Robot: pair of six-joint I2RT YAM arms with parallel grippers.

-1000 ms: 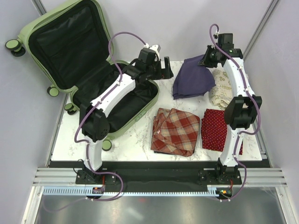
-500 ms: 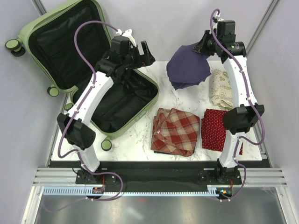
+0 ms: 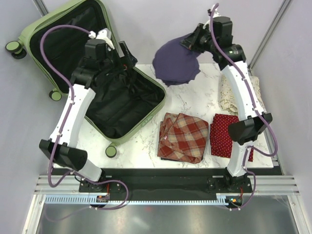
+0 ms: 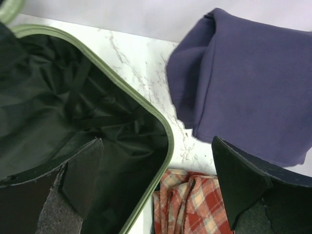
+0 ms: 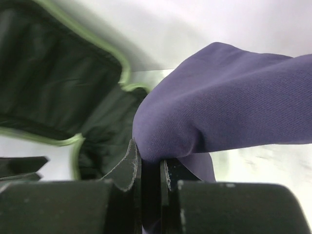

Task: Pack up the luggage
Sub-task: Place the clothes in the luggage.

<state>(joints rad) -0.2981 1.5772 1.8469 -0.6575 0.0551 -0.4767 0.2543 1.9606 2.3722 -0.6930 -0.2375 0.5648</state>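
Top external: white marble-pattern tabletop (image 3: 190,105) carries the pale sage-green hard-shell luggage (image 3: 127,109) on its left part, lying open, black lining up, lid tipped back past the far-left edge. Left arm stretches long across the luggage, with the left gripper (image 3: 122,54) above its far rim, jaws spread wide and nothing in them. Right arm stands tall, with the right gripper (image 3: 193,41) high, right of the luggage's far corner, jaws pinching a dark purple knit cloth (image 3: 178,64) that hangs from it. Right of the luggage: folded red plaid fabric (image 3: 183,136), then red dotted fabric (image 3: 223,135), cream printed fabric (image 3: 225,97) farther back. Left wrist shows the purple cloth hanging just beside the luggage's green rim. Right wrist alone shows a cloth fold clamped between the pads (image 5: 127,165).
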